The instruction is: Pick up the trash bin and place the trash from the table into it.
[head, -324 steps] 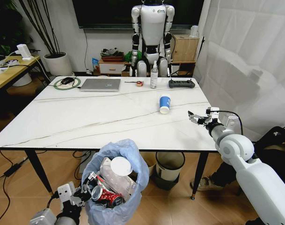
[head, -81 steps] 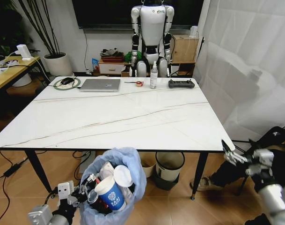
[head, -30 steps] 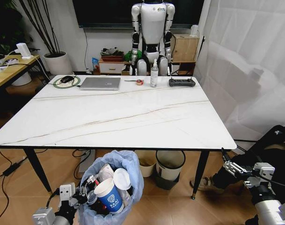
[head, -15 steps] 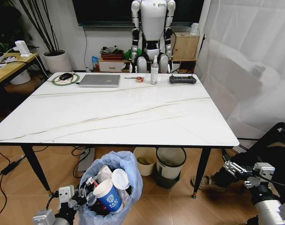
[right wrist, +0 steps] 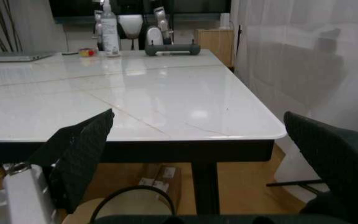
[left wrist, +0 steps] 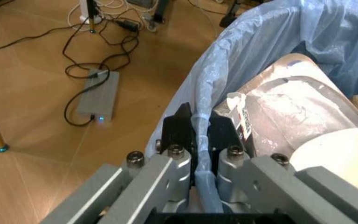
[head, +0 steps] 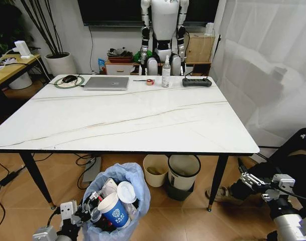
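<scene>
- Bin count: one trash bin (head: 114,203), lined with a puffy light-blue bag, sits low at the near left, in front of the counter's near edge and below its top.
- Left gripper (left wrist: 195,135), one, is at the bin's left side; its jaws are pinched narrow on the bag's rim, a fold of blue plastic squeezed between the two black tips.
- Trash (head: 112,208) fills the bin to the brim: one blue paper cup (head: 114,212), one white round lid (head: 126,192) beside it, and crumpled white packets. What lies deeper is hidden under them.
- In the left wrist view the bin's contents are cut off by the frame, so just a clear wrinkled packet (left wrist: 291,114) and a pale rounded shape can be made out.
- Right gripper (head: 249,179), one, hangs low at the near right, beyond the counter's right corner and well apart from the bin; its jaws stand wide, holding nothing.
- Counter (head: 142,125), one, white with thin dark veins. Along its far edge: one laptop (head: 106,83), one spray bottle (head: 166,72), one dark bar-shaped device (head: 196,82), one small red-and-yellow item too small to identify, one mouse (head: 69,79) on a round mat.
- Under the counter stand two more bins, one cream (head: 155,169) and one off-white with a black rim (head: 182,170), side by side.
</scene>
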Motion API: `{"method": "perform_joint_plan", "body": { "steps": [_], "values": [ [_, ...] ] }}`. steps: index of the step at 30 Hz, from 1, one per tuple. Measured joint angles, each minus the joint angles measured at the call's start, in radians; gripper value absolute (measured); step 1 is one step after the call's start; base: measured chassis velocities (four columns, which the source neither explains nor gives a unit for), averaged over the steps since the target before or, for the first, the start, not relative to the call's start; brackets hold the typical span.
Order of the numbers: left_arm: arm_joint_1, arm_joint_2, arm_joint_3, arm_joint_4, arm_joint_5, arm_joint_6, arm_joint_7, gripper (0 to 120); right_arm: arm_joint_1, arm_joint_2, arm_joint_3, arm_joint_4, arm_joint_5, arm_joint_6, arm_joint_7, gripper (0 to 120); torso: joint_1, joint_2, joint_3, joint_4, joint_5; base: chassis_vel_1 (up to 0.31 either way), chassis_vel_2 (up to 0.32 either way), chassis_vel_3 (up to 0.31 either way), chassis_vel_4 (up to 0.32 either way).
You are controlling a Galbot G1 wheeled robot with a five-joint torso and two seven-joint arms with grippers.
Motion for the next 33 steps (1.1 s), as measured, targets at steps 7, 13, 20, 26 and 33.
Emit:
{"method": "perform_joint_plan", "body": {
  "steps": [7,13,20,26,33],
  "values": [
    [-0.004,-0.006,-0.001,0.001,-0.005,0.0,0.0,0,0.0,0.0,0.0,0.0,0.0,0.0,0.0,100,-0.012,-0.028,-0.016,0.0,0.0,0.0,0.0,0.0,0.0],
    [-0.006,-0.009,-0.003,0.011,-0.009,0.0,0.001,0,0.0,0.0,0.0,0.0,0.0,0.0,0.0,100,-0.021,-0.049,-0.028,0.0,0.0,0.0,0.0,0.0,0.0],
    [-0.014,-0.016,-0.005,0.039,-0.014,-0.002,0.011,0,0.0,0.0,0.0,0.0,0.0,0.0,0.0,100,-0.04,-0.092,-0.053,0.0,0.0,0.0,0.0,0.0,0.0],
    [-0.014,-0.024,-0.004,0.051,-0.02,-0.003,0.014,0,0.0,0.0,0.0,0.0,0.0,0.0,0.0,100,-0.049,-0.115,-0.066,0.0,0.0,0.0,0.0,0.0,0.0],
    [-0.031,-0.03,-0.007,0.095,-0.033,-0.004,0.023,0,0.0,0.0,0.0,0.0,0.0,0.0,0.0,100,-0.064,-0.15,-0.086,0.0001,0.0,0.0,0.0,0.0,0.0]
  ]
}}
